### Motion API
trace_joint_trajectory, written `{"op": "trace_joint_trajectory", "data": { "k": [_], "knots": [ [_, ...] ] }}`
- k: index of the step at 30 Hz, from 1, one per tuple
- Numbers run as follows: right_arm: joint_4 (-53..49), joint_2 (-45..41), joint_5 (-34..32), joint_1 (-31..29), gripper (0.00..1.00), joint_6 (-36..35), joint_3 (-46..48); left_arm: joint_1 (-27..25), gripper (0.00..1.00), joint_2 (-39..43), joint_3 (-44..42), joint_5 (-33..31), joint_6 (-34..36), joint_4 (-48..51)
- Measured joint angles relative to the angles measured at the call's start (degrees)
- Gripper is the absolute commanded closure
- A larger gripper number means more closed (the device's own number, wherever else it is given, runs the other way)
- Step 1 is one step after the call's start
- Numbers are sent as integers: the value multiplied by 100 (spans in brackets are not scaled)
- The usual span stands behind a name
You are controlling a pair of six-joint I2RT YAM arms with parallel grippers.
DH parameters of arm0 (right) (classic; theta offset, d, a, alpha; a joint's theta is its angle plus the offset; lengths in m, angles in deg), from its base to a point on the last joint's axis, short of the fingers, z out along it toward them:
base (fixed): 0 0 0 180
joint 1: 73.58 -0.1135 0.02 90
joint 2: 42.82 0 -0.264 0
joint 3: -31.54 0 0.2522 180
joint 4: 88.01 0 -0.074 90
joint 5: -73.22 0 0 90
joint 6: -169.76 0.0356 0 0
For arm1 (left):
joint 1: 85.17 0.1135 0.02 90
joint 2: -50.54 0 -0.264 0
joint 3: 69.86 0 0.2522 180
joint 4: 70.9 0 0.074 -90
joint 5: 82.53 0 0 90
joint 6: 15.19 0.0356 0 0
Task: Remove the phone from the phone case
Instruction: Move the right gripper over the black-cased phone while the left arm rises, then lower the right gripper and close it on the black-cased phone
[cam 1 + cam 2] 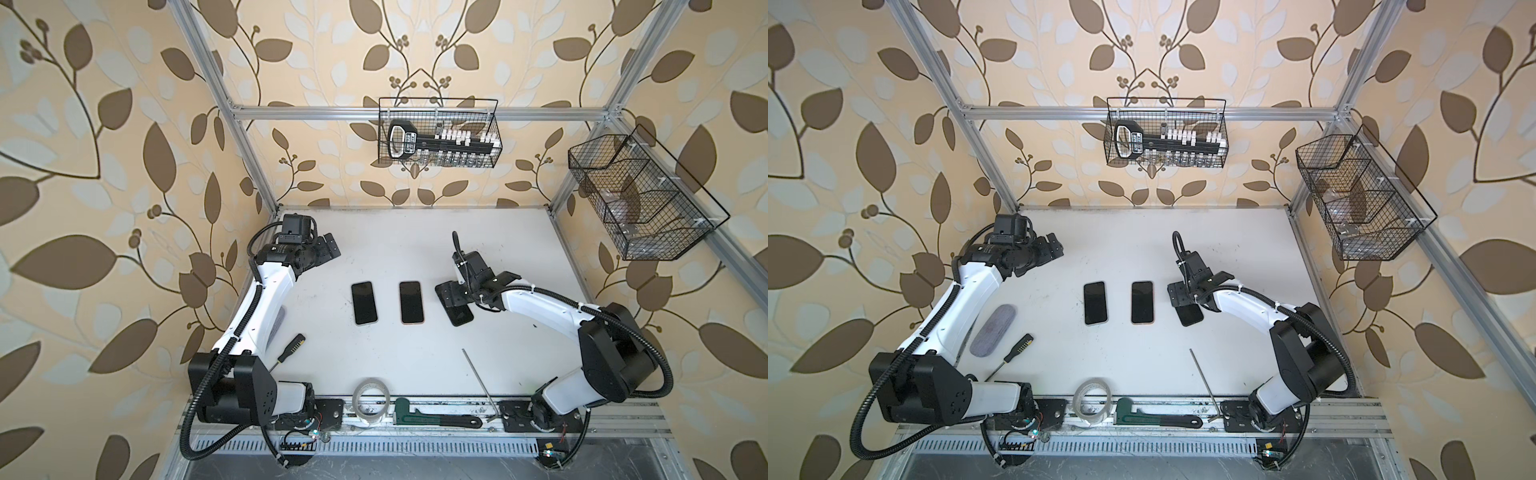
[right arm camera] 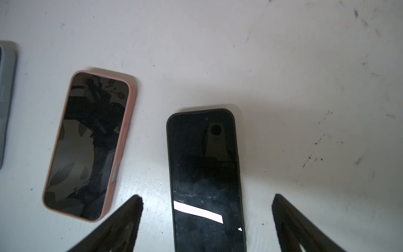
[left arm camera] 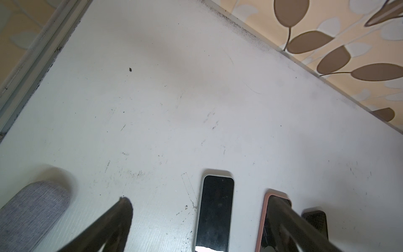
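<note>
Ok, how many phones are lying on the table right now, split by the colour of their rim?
Pale grey-rimmed phone: 1
Pink-rimmed phone: 1
Black-rimmed phone: 1
Total: 3

2 top views overlook the table (image 1: 395, 249); 2 close wrist views share the pink-cased phone (image 2: 89, 144)
</note>
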Motion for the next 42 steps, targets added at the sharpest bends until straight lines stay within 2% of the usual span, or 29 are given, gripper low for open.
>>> {"op": "trace_joint_trajectory", "data": {
  "k": [17, 42],
  "knots": [
    [-101, 581, -66, -254, 13, 210, 83, 0, 1, 0, -61, 308, -271, -24],
    [13, 741, -133, -293, 14, 317, 199, 0, 1, -278, -105, 426, -350, 101]
  ]
}}
